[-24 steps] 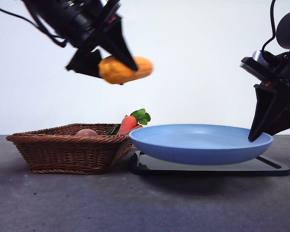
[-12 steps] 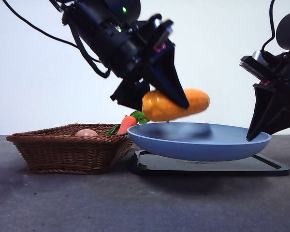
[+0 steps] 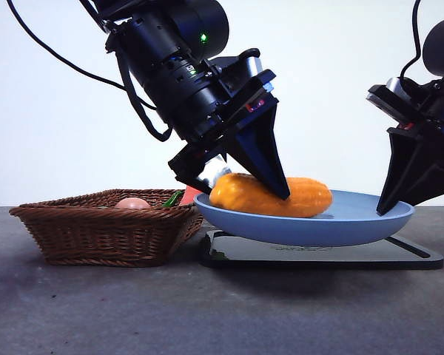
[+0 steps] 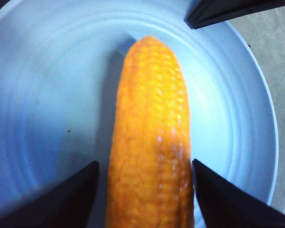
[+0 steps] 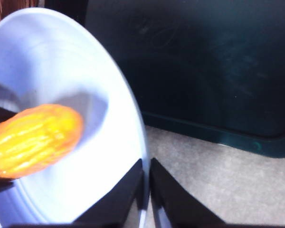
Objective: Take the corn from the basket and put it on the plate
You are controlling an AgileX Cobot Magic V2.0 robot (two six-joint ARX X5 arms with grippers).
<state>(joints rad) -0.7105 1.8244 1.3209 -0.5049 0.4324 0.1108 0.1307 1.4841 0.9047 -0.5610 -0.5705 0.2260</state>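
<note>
The yellow-orange corn [image 3: 303, 198] lies lengthwise in the blue plate [image 3: 355, 225], and its rounded end points toward the plate's right side. My left gripper [image 3: 233, 185] reaches down from the upper left and is part open around the corn [image 4: 149, 133], one black jaw on each flank. My right gripper [image 3: 385, 211] is shut on the plate's right rim [image 5: 143, 142], and the plate sits slightly tilted. The brown wicker basket [image 3: 96, 233] stands to the left of the plate.
A flat black tray [image 3: 414, 259] lies under the plate. A round peach-coloured item [image 3: 133, 203] shows above the basket's rim. A carrot [image 3: 186, 194] at the basket's right end is mostly hidden behind my left arm.
My left gripper carried the corn right and down from above the basket until it rests in the plate. The right gripper stayed on the plate's rim.
</note>
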